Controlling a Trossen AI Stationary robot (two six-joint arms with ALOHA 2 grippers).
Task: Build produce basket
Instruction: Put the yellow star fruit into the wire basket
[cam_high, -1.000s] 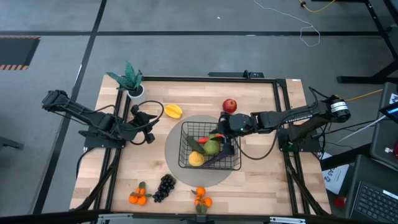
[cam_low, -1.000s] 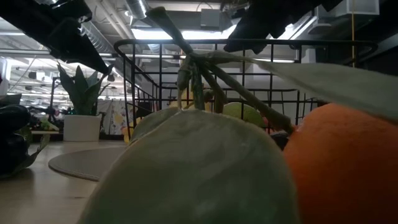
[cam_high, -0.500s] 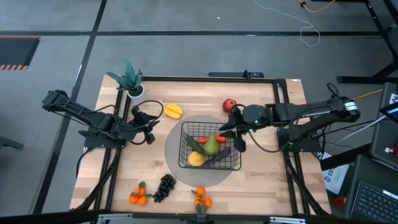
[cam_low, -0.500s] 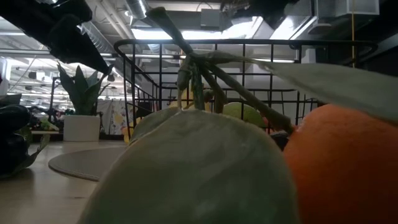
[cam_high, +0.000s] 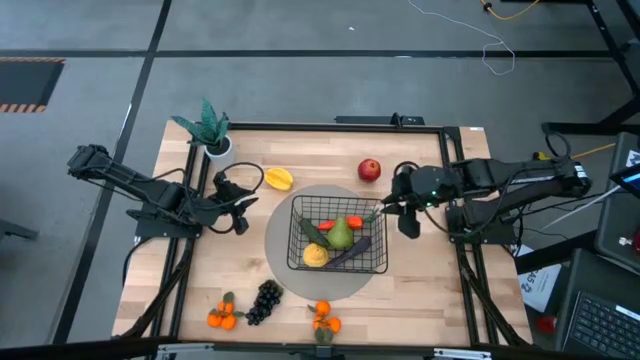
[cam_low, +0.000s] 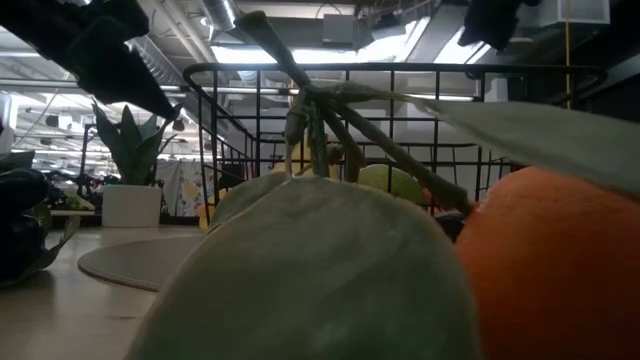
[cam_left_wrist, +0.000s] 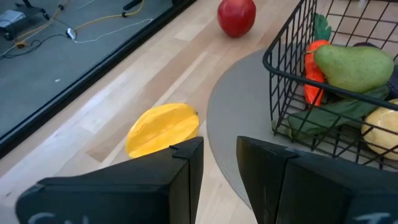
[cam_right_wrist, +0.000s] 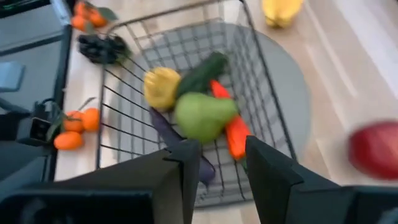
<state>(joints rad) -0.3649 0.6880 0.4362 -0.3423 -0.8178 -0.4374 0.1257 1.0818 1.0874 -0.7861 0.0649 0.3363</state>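
High view shows the right tool (cam_high: 392, 207) just off the basket's (cam_high: 372, 268) right edge, its arm stretched in level from the counter's (cam_high: 430, 290) right side; the right wrist view shows its fingers (cam_right_wrist: 270, 171) parted and empty. Inside the basket lie a green pear (cam_high: 341, 233), an orange carrot (cam_high: 346, 221), a yellow squash (cam_high: 316, 255), a cucumber (cam_high: 314, 232) and a purple eggplant (cam_high: 351, 250). The left tool (cam_high: 243, 207) hangs left of the grey mat (cam_high: 276, 240), its arm bent low, fingers (cam_left_wrist: 182, 171) slightly apart and empty, near the starfruit (cam_high: 279, 179). A red apple (cam_high: 369, 170) sits beyond the basket; grapes (cam_high: 264, 300) and tangerines (cam_high: 222, 317) lie at the near edge.
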